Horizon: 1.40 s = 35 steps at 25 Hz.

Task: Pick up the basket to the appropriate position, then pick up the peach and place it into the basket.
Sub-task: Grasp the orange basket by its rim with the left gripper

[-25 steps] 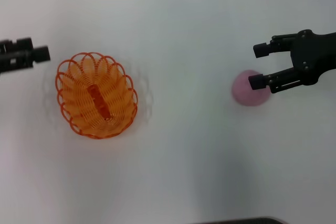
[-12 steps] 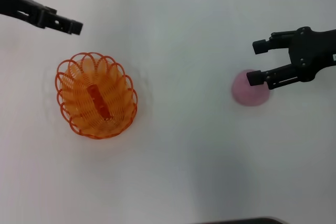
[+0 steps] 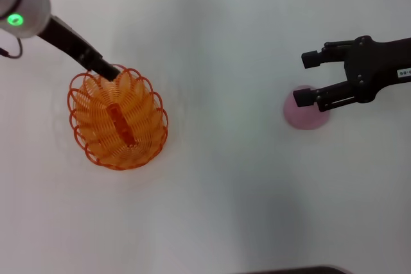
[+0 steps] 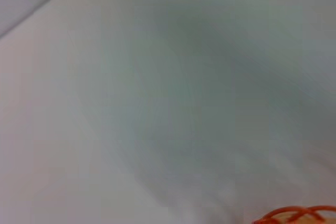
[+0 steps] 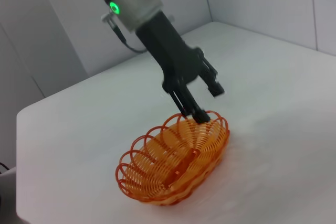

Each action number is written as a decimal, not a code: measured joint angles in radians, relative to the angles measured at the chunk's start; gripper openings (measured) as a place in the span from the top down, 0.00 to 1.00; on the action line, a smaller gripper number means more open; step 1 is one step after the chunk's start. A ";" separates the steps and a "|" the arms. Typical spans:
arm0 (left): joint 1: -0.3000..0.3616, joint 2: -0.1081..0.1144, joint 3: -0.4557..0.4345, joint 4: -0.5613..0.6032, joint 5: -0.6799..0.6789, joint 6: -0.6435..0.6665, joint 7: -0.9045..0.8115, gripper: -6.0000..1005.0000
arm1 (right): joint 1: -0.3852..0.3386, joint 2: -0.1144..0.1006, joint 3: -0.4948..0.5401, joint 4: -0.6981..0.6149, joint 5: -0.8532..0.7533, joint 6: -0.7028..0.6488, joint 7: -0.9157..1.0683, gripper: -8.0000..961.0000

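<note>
The basket (image 3: 118, 117) sits on the white surface (image 3: 218, 197) on the robot's left side, its scalloped rim up and its long axis running slantwise in the head view. Nothing lies in it: through the open ribs only its own orange floor strip shows, and the right wrist view confirms a bare interior. The peach (image 3: 306, 110) rests on the surface well apart from it, on the robot's right, so neither half of the task looks finished; the basket appears to rest flat on the surface, and the fruit is not in it.

The left gripper (image 5: 202, 102) is at the far rim of the basket. In the right wrist view its fingers are spread, one tip down at a rim loop and the other raised clear outside, so it is open and straddling or about to straddle the wire; whether the lower tip touches the rim I cannot tell. The left wrist view shows only a sliver of orange rim at its edge.

The right gripper (image 3: 303, 78) hovers at the peach with its jaws parted, one finger over the fruit's top and the other beyond it, holding nothing. My reading: the basket grasp is just being set up, with its repositioning, the peach pickup and the drop all left to do
</note>
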 joint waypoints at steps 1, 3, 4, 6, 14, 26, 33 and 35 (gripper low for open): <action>-0.005 -0.005 0.004 -0.017 0.014 -0.016 -0.001 0.16 | 0.000 0.000 0.000 0.000 0.000 0.001 0.000 0.02; -0.015 -0.006 0.013 -0.050 0.023 -0.034 -0.006 0.16 | -0.001 0.001 0.001 0.000 0.000 0.003 0.000 0.02; -0.019 -0.005 0.016 -0.064 0.023 -0.041 -0.010 0.17 | -0.002 0.001 0.001 0.000 0.000 0.003 0.000 0.02; -0.023 0.002 0.023 -0.089 0.024 -0.061 -0.019 0.17 | -0.001 0.003 0.002 0.001 0.000 0.004 -0.001 0.02; -0.018 0.011 0.046 -0.120 0.025 -0.095 -0.018 0.17 | -0.001 0.007 -0.001 0.001 0.000 0.019 -0.002 0.02; -0.008 0.005 0.046 -0.121 0.026 -0.099 -0.022 0.59 | -0.007 0.009 0.000 0.000 0.000 0.026 -0.002 0.02; -0.005 0.004 0.036 -0.115 0.026 -0.079 -0.045 0.80 | -0.007 0.010 0.003 0.001 0.001 0.026 -0.003 0.02; -0.005 0.004 0.030 -0.114 0.025 -0.066 -0.048 0.85 | -0.007 0.010 0.004 0.001 0.001 0.026 -0.005 0.02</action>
